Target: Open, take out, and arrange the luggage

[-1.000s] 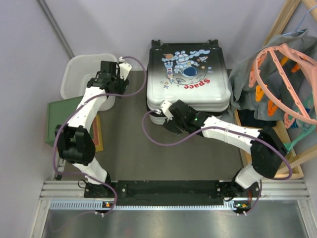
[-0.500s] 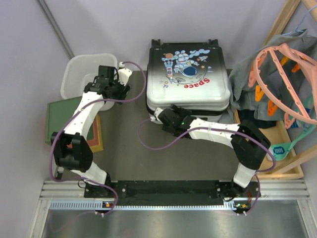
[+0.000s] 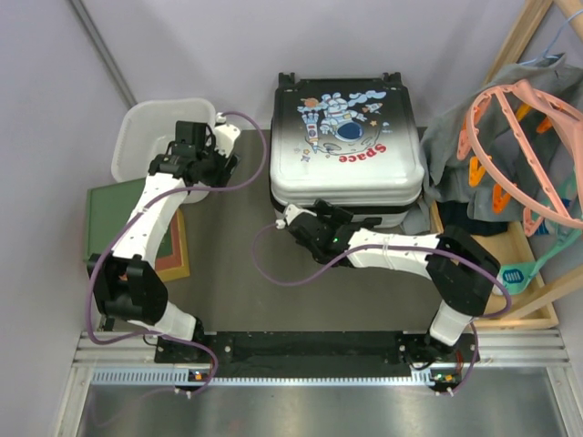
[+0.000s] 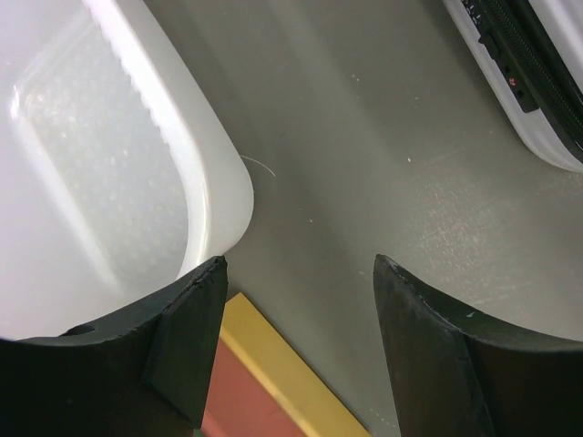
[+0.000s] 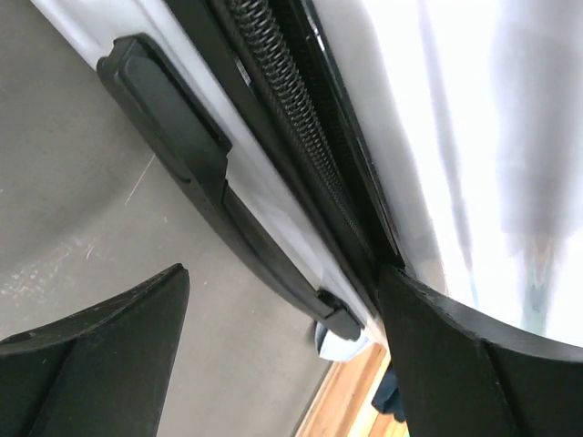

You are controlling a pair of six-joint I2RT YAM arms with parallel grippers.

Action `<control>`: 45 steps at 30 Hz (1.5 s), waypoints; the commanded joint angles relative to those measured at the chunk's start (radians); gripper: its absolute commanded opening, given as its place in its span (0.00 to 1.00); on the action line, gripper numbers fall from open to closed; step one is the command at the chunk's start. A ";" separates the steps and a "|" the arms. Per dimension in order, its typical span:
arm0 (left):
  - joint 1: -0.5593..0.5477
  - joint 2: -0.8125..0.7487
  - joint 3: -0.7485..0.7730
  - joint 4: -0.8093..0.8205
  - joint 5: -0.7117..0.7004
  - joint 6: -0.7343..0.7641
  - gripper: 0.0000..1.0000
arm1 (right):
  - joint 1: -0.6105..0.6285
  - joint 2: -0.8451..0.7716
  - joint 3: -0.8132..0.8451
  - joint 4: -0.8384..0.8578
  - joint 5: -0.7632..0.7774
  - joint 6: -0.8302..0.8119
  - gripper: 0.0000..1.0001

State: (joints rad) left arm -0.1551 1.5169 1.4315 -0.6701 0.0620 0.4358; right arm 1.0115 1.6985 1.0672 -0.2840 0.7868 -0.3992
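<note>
The luggage (image 3: 346,146) (one, closed, flat at upper centre of the top view) looks stiff, slick-shelled and probably light. Its zipper (image 5: 291,137) and side handle (image 5: 173,118) seem the best holds. The right gripper (image 5: 284,278) gapes at that edge, clasping nothing, and the left gripper (image 4: 299,273) gapes empty beside the one basket (image 4: 209,182).

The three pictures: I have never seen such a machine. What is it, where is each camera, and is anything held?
Two white robot arms are bolted at the near edge of a grey table. The wide picture looks down from above; the other two come from a camera on each wrist. On the table lie a closed white-to-black hard suitcase with an astronaut print and a white plastic basket. The left gripper is open beside the basket; the right gripper is open at the suitcase's zipper side. Nothing is held.
</note>
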 commanded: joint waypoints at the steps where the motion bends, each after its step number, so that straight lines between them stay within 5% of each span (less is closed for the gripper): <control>1: 0.002 -0.024 0.024 -0.008 0.015 0.001 0.70 | 0.073 -0.031 0.025 -0.082 0.093 0.071 0.83; 12: 0.002 -0.020 0.029 -0.013 0.006 0.015 0.70 | 0.113 -0.119 -0.001 -0.077 0.053 0.054 0.85; 16: 0.002 -0.026 0.032 -0.016 0.002 0.017 0.71 | 0.087 -0.085 -0.027 -0.047 -0.067 0.022 0.84; 34: 0.002 -0.027 0.046 -0.029 0.005 0.017 0.71 | -0.068 0.170 0.036 0.057 -0.104 -0.113 0.78; 38: 0.002 -0.043 0.043 -0.036 0.006 0.015 0.71 | -0.053 0.230 0.083 0.014 -0.150 -0.099 0.36; 43: 0.002 -0.060 0.024 -0.040 0.010 0.018 0.71 | 0.024 0.204 0.088 -0.020 -0.225 -0.099 0.16; 45: 0.002 -0.060 0.018 -0.043 0.009 0.020 0.70 | 0.073 0.194 0.100 -0.040 -0.236 -0.104 0.00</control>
State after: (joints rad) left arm -0.1551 1.5047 1.4380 -0.7200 0.0601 0.4480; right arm 0.9817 1.8641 1.1278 -0.3897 0.8135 -0.5510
